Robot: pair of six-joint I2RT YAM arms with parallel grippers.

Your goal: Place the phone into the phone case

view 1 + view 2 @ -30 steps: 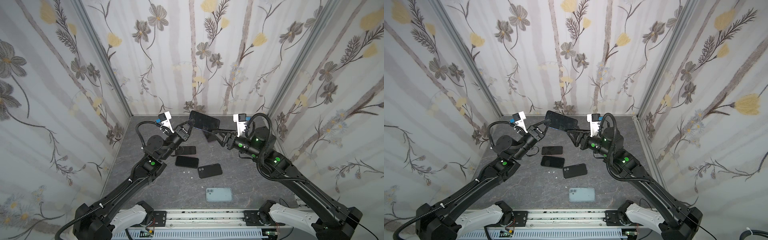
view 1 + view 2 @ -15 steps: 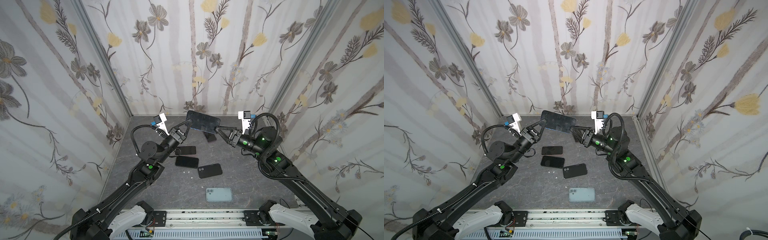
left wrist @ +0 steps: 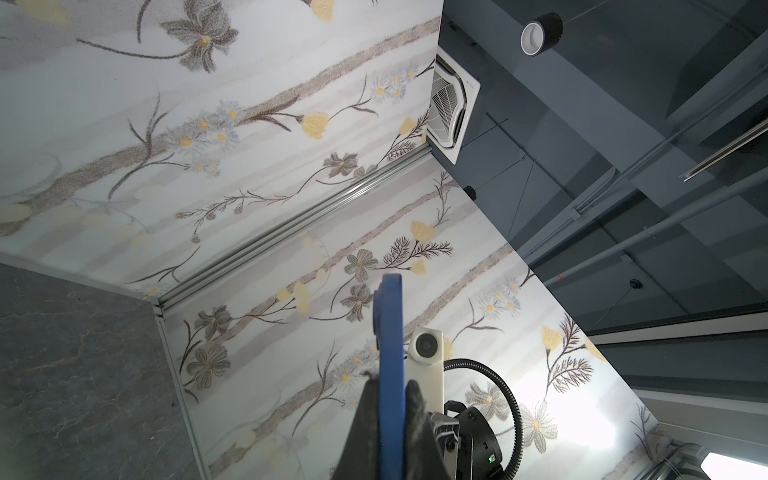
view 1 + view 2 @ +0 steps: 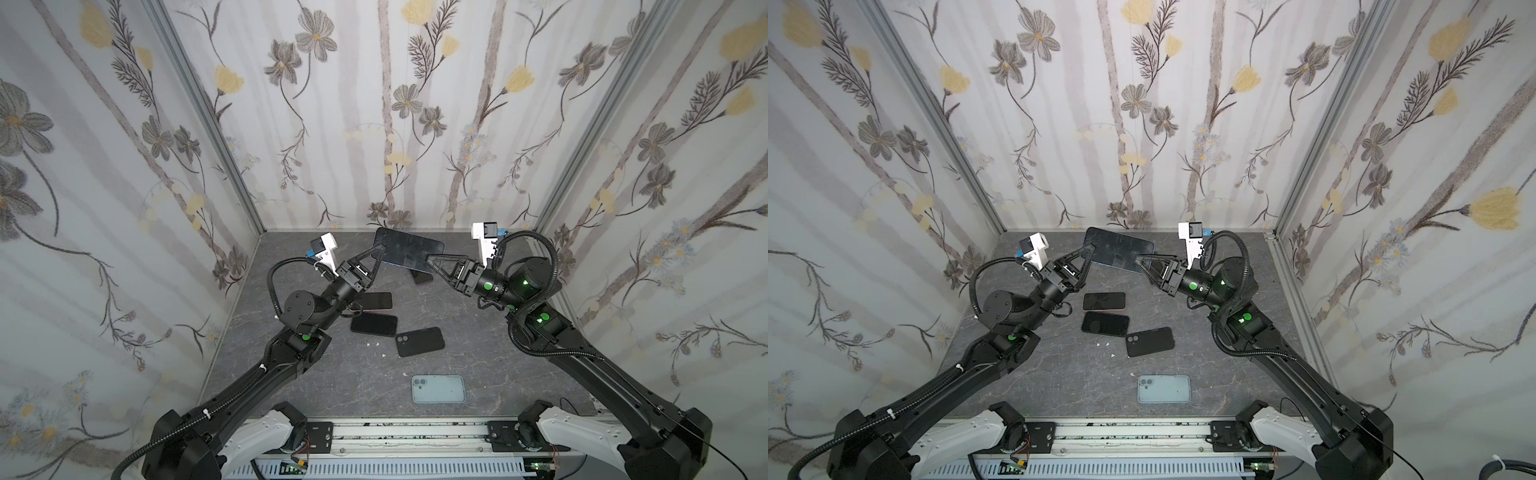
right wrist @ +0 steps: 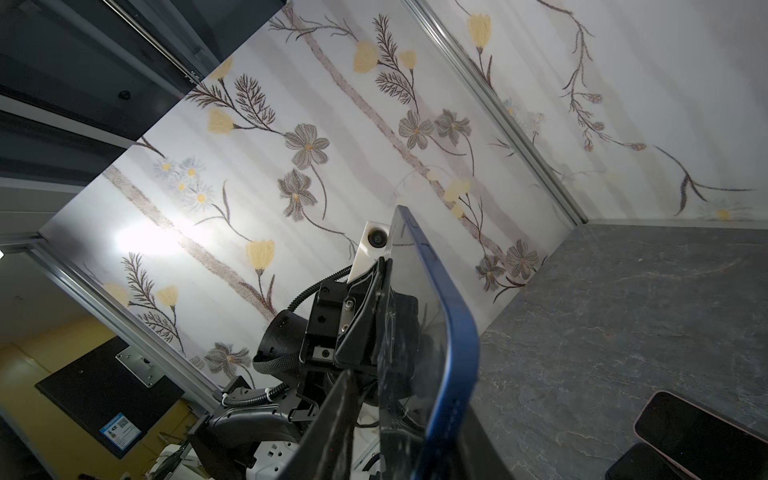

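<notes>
Blue phone [image 4: 409,251]: hanging in midair over the surface [image 4: 340,386]
Left tool [image 4: 379,251]: clamping one end
Right tool [image 4: 432,257]: straddling the opposite end; whether it is gripping, cannot tell

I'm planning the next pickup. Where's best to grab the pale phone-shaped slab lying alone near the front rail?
Pinch the pale slab across its short width, at mid-length, coming straight down: it lies flat with both long edges free.

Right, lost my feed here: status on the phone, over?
Left gripper shut on blue phone, aloft. Right gripper straddles its other end, grip unclear. Pale case lies unobstructed up front.
</notes>
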